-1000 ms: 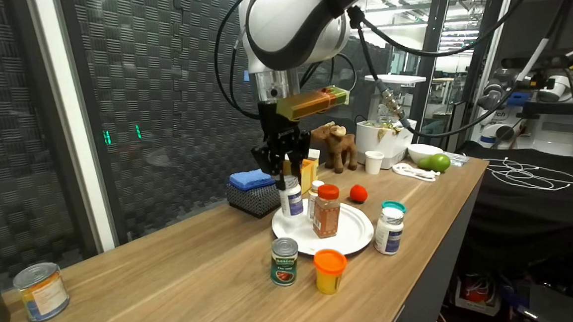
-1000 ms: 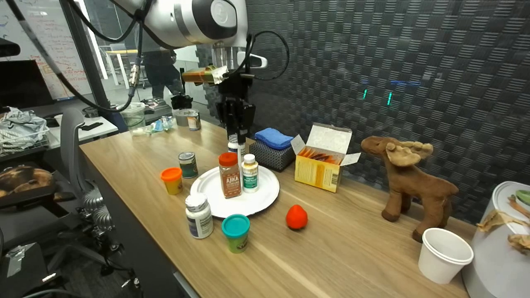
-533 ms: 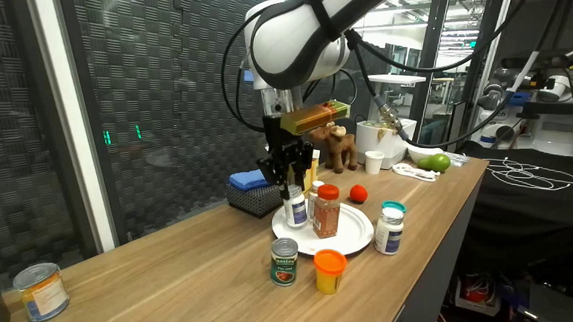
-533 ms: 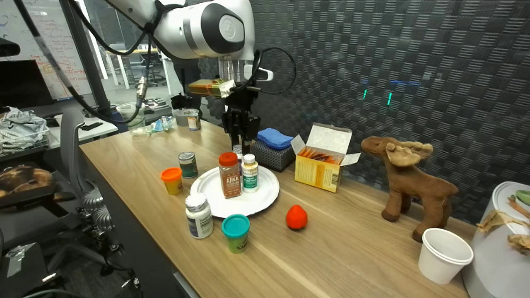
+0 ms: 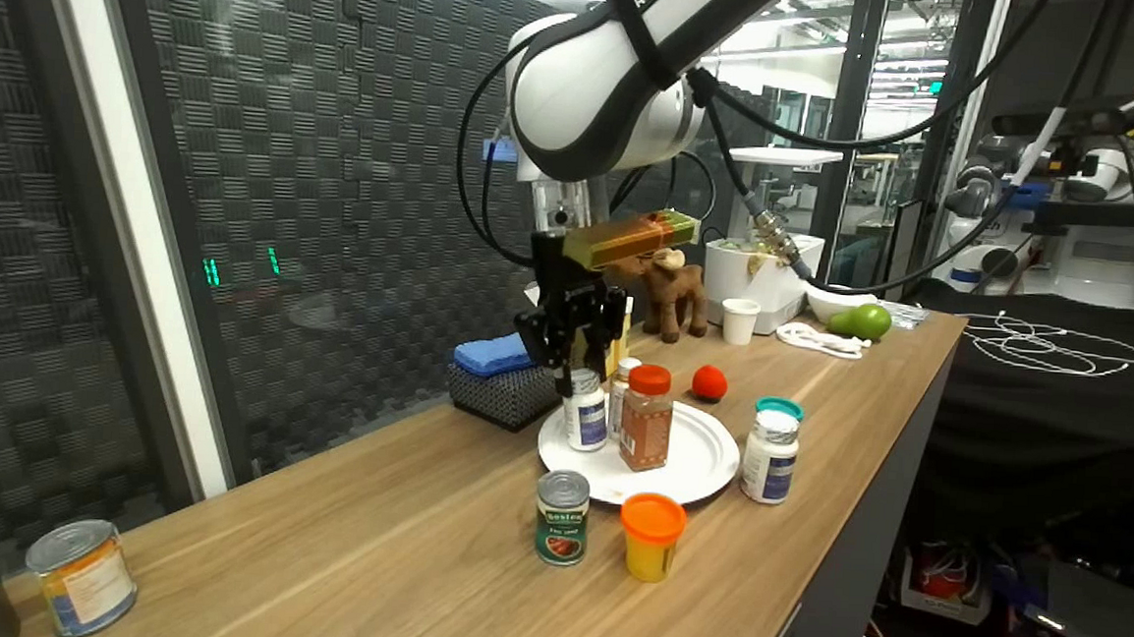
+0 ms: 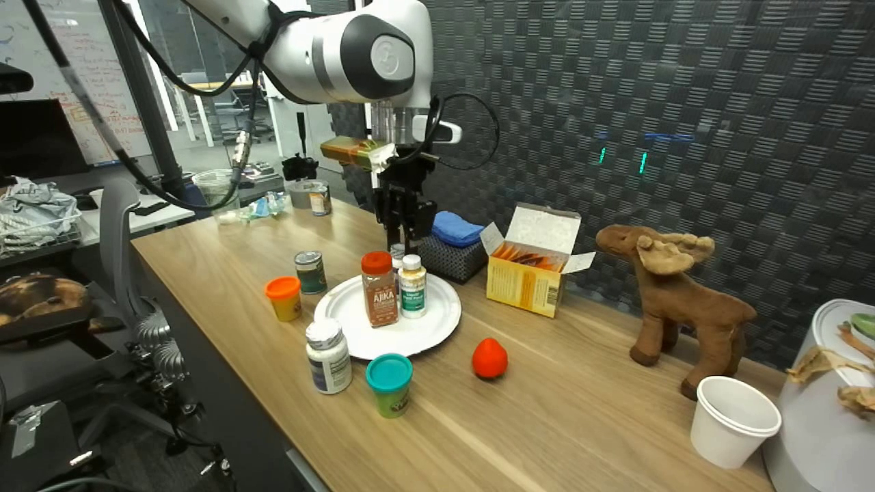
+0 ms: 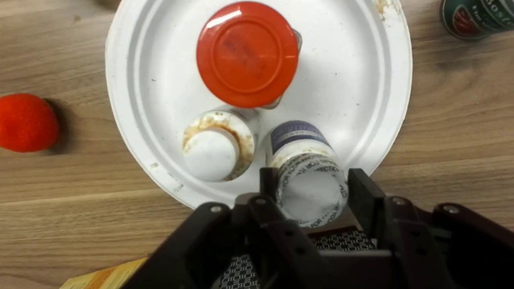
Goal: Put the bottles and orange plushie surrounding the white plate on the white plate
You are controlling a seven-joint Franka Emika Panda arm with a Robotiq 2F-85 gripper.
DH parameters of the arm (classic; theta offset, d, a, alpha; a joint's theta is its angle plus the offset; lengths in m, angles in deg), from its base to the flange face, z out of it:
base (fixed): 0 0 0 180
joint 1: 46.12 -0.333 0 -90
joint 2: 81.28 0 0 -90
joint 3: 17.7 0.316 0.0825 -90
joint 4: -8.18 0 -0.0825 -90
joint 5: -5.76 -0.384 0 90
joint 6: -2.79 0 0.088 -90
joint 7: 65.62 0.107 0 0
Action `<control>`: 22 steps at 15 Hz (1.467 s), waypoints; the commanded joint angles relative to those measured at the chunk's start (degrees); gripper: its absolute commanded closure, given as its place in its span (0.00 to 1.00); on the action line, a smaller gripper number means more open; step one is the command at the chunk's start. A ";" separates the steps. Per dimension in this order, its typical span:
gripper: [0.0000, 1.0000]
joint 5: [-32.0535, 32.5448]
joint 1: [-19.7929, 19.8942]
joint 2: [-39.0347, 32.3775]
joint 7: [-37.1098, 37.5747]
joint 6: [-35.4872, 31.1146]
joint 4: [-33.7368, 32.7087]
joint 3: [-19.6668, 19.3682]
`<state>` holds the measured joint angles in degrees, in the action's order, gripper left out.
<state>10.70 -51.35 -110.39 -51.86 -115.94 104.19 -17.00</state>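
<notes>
White bottle (image 5: pixel 586 423) on the white plate (image 5: pixel 701 460), perhaps easily tipped
The jaws of the claw (image 7: pixel 313 178) are seen on either side of the bottle's top; whether it is gripped or freed cannot be told. If the claw were raised with the top caught, the bottle, set near the rim, could be tilted or dragged off. If the jaws were spread too far, the slim white-capped bottle (image 7: pixel 219 146) just beside could be nudged into the red-lidded bottle (image 7: pixel 247 56). The orange plushie (image 6: pixel 490 359) lies on the worktop (image 6: pixel 581 410) near the plate; being rounded, it might be rolled away by a poor grasp.
</notes>
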 commanded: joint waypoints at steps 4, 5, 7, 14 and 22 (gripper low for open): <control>0.00 -3.91 0.27 3.61 -2.04 -4.15 1.19 0.75; 0.00 -3.70 0.13 4.81 -1.72 -4.62 1.63 0.67; 0.00 -3.30 -0.15 7.88 -1.11 -4.69 2.72 0.57; 0.00 -7.96 -0.40 25.49 4.90 -2.13 15.65 1.26; 0.00 -5.87 2.77 42.10 15.95 -3.17 36.25 1.53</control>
<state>4.05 -50.55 -74.08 -38.91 -117.43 133.02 -15.99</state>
